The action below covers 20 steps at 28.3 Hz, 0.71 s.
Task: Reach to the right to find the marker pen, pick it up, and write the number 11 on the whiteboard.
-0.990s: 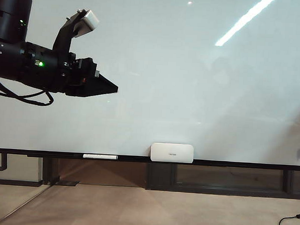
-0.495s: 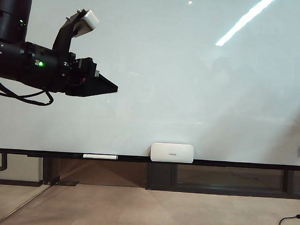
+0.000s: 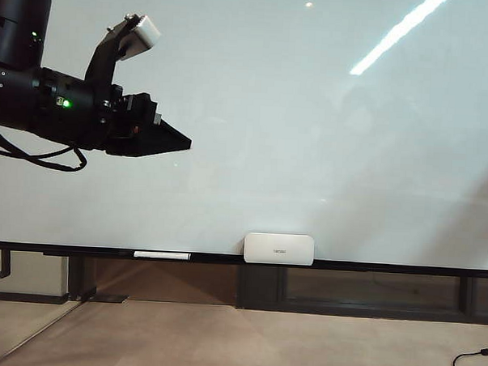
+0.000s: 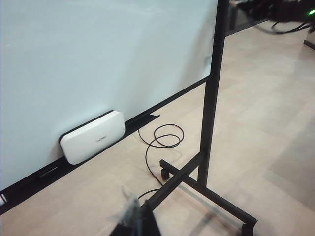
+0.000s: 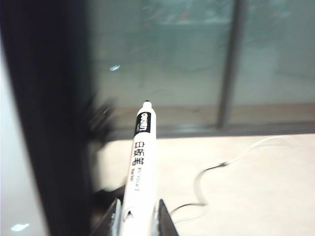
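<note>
The right claw [image 5: 137, 216] is seen pressed around the marker pen [image 5: 139, 167], whose dark tip is pointed away from the wrist, beyond the whiteboard's dark side edge. The left claw [image 3: 181, 145] is held high before the whiteboard [image 3: 311, 137], its fingers shut. A white box [image 3: 279, 248] is rested on the whiteboard's lower rail.
</note>
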Each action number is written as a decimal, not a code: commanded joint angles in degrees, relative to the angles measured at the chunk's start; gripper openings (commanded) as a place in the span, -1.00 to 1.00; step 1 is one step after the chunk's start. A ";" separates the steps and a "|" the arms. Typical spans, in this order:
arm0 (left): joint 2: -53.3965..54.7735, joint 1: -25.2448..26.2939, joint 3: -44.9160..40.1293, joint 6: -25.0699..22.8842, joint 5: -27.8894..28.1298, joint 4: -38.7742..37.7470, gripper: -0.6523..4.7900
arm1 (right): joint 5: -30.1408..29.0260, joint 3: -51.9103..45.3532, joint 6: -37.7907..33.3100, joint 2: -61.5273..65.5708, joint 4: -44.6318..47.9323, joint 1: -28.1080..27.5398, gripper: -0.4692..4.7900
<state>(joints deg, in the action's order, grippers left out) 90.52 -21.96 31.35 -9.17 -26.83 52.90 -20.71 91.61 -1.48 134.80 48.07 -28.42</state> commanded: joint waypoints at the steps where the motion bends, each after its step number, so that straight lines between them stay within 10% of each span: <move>1: -0.15 -0.15 0.09 3.61 -5.46 1.68 -0.78 | 0.26 -5.14 -0.46 -6.05 1.36 -1.55 -0.84; 13: -5.53 -4.39 0.07 12.87 -7.63 3.10 -0.78 | 3.93 -38.21 -2.05 -38.93 0.00 -0.24 -0.84; 20: -14.43 -3.69 0.07 9.66 -0.55 -8.48 -0.78 | 4.26 -44.78 -3.06 -48.46 -1.77 6.43 -0.84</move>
<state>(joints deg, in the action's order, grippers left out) 77.78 -25.98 31.31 1.52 -29.21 46.63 -16.43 46.48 -4.23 87.02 46.46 -23.81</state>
